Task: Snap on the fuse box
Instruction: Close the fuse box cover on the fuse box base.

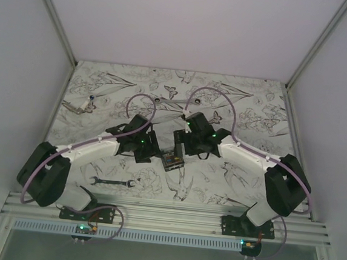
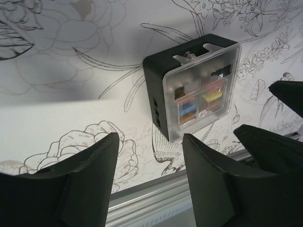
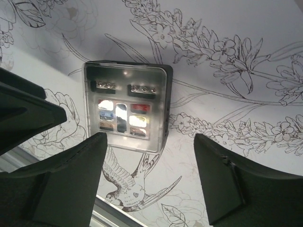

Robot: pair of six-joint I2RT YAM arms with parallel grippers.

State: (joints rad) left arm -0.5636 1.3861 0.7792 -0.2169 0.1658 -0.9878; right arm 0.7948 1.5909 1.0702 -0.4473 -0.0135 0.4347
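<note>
You have a white table [image 1: 248, 106] printed with line-drawn flowers, birds and butterflies, and lying directly on it are the black fuse box [image 1: 172, 160] near the middle, a dark wrench [image 1: 113, 182] toward the near left, and a small silvery tool [image 1: 78, 104] at the far left edge.

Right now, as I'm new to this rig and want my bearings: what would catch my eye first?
The black fuse box, coloured fuses showing through its clear top, lies mid-table on the flower-printed table cover. The left gripper and right gripper point at it from either side, both open, neither gripping it. A wrench lies near the left arm.
</note>
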